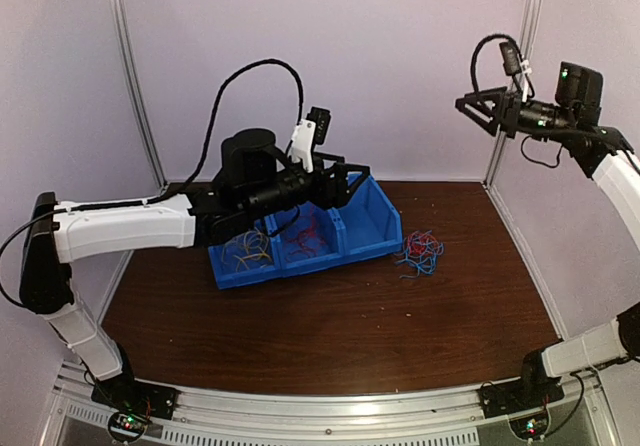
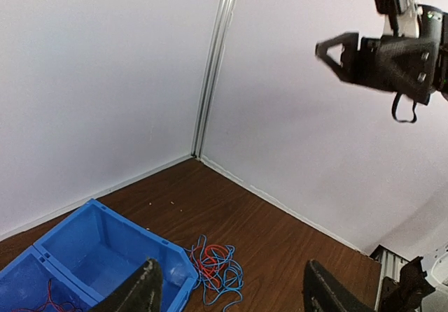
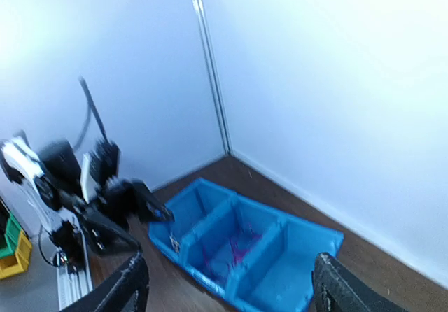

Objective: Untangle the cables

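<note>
Left gripper (image 1: 356,178), jaws apart, empty, hovers mid-frame over blue plastic bin (image 1: 384,234); right gripper (image 1: 474,108) upper right, also spread. Best pinch one outer strand of red-blue wire tangle (image 1: 418,251), centre-right.

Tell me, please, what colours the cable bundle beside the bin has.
The cable bundle is red and blue, clearest in the left wrist view.
</note>
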Tool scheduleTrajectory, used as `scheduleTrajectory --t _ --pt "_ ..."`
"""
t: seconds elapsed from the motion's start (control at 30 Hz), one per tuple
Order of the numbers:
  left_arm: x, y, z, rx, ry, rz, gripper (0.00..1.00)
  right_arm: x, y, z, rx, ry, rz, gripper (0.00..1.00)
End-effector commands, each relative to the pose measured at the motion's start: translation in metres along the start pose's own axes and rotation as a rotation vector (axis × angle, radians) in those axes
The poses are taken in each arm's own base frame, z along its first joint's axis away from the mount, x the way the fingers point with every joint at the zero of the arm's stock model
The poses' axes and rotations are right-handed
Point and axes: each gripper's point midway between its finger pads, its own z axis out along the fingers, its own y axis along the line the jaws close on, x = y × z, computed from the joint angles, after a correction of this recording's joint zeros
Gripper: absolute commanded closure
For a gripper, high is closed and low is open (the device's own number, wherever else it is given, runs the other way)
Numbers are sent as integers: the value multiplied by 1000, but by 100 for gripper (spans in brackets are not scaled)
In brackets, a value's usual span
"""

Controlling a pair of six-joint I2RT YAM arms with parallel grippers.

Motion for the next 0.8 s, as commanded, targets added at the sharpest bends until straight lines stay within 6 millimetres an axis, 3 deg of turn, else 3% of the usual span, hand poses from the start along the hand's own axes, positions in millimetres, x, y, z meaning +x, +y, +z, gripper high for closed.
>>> scheduleTrajectory --t 0.0,0.07,0.1,0.3,0.5,0.63,0.77 --pt "-15 10 4 -57 -34 -47 30 -113 46 -11 -321 -264 256 19" --pt "-5 14 6 -74 -13 -59 30 -128 50 -16 -349 -302 274 11" --pt "-1 16 7 -81 -5 -65 30 -134 51 -18 -346 -314 274 2" --pt "17 19 20 -89 37 -82 29 -167 55 -28 -316 -341 295 0" --pt "19 12 40 -48 64 -73 29 -165 68 -29 -500 -351 355 0" --pt "25 14 39 -50 72 -70 29 -167 93 -52 -642 -406 321 0" --pt "30 15 35 -54 81 -68 29 -169 100 -56 -631 -404 289 0"
